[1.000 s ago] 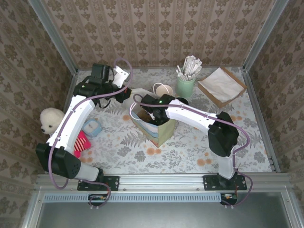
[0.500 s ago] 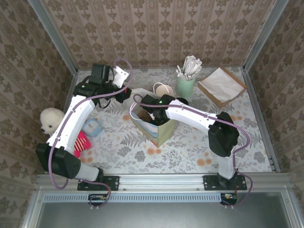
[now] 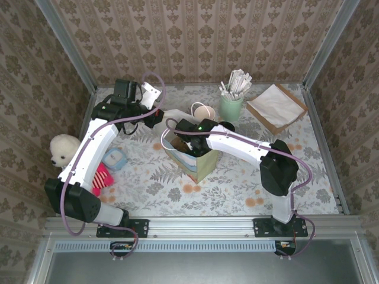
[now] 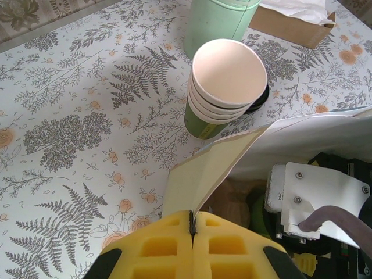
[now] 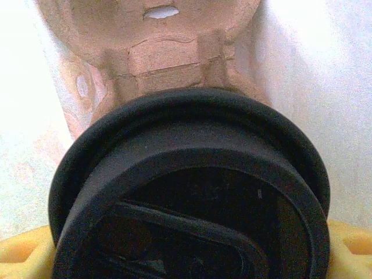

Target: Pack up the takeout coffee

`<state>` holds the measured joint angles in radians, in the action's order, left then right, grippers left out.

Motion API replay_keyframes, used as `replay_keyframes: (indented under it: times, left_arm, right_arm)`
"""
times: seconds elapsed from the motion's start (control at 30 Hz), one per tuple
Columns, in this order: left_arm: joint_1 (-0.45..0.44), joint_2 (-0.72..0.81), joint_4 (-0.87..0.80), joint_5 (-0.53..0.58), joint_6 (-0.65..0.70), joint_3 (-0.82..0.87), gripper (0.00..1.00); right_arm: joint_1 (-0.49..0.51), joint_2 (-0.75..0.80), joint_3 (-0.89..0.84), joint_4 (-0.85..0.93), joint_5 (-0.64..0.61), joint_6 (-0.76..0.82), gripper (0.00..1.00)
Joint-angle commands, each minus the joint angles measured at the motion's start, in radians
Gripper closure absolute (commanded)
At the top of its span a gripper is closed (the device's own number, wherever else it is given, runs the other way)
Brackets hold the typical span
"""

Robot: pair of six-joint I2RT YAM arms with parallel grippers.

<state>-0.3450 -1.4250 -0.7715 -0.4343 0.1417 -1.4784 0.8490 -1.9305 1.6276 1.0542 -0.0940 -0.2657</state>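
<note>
The takeout coffee shows as a round black lid (image 5: 192,192) close up in the right wrist view, down inside the white paper bag (image 3: 204,163). My right gripper (image 3: 187,142) reaches into the bag's mouth. Its yellow fingers (image 5: 349,250) sit on either side of the cup, shut on it. A brown moulded cup carrier (image 5: 157,52) lies on the bag's floor below the cup. My left gripper (image 4: 192,220) is shut on the bag's rim flap (image 4: 215,168) and holds it out to the back left. The cup's green side is hidden.
A stack of lidless green cups (image 3: 203,111) and a pale-green holder of white sticks (image 3: 232,102) stand just behind the bag. A box of napkins (image 3: 276,106) is at the back right. A white plush toy (image 3: 61,151) and small coloured items (image 3: 106,168) lie left.
My right gripper has stayed still inside the bag. The left arm and the bag's flap have stayed put.
</note>
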Motion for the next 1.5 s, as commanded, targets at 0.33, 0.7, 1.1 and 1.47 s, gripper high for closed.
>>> replay_keyframes:
  times: [0.33,0.7,1.1,1.47]
  left_arm:
    - [0.012,0.0,0.033,-0.025,-0.019,-0.005,1.0]
    - [0.014,0.0,0.032,-0.026,-0.017,-0.006,1.0]
    - [0.014,0.002,0.036,-0.027,-0.019,-0.005,1.0]
    - [0.013,0.005,0.034,-0.027,-0.019,-0.005,1.0]
  right_arm:
    - [-0.001,-0.161,-0.077,0.062,-0.024,0.008,0.51]
    - [0.0,-0.192,-0.066,0.076,-0.058,0.003,0.51]
    - [0.0,-0.175,-0.068,0.067,-0.04,0.002,0.5]
    - [0.001,-0.154,-0.041,0.081,-0.038,0.001,0.48]
